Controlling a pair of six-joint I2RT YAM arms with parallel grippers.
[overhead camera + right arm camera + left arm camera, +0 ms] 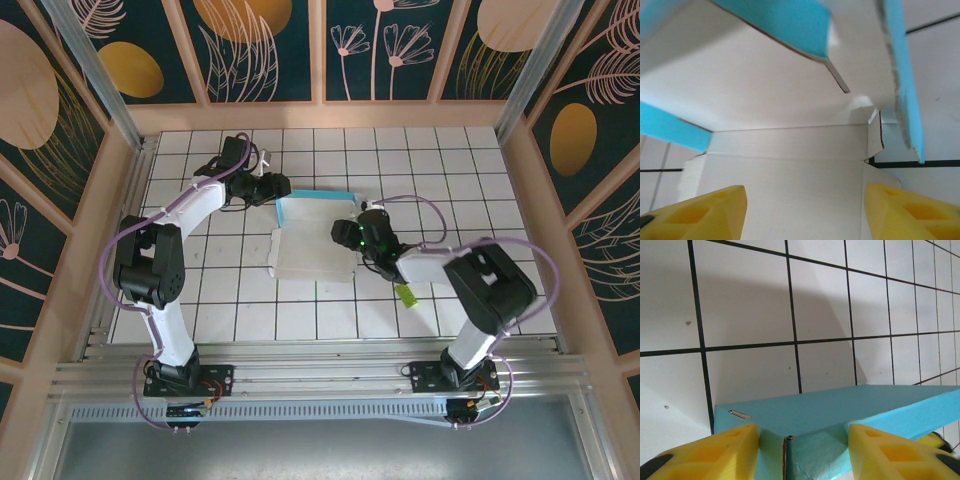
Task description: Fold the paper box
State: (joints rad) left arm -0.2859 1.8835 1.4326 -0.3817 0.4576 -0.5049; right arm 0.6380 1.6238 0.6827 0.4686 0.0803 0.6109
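Top external view: the paper box [314, 238] lies at the middle of the tiled table [200, 310], white inner face up, with a turquoise wall raised along its upper edge. A lime-green strip [405, 294] lies on the tiles to the lower right of the box, just beside the right forearm and apart from the card. Patterned wall panels [260, 40] close the upper frame; a metal rail [320, 378] crosses the lower frame. In the right wrist view, raised turquoise flaps hang across the upper frame, ahead of the fingers.

Left gripper [277, 189]: at the box's upper left corner. In the left wrist view I see its yellow fingers [715, 452] part-way apart, with folded turquoise card filling the gap and meeting both inner faces; I read this as a clamp on the box corner.

Right gripper [343, 236]: at the box's right edge. In the right wrist view its fingers [910, 210] are spread wide before the white inner face, pinching nothing; whether they touch the card I cannot tell.

Left arm: rises from the lower left base, bends at left centre, then reaches up and rightward. Right arm: rises from the lower right base, bends at right centre, then runs leftward to the box.
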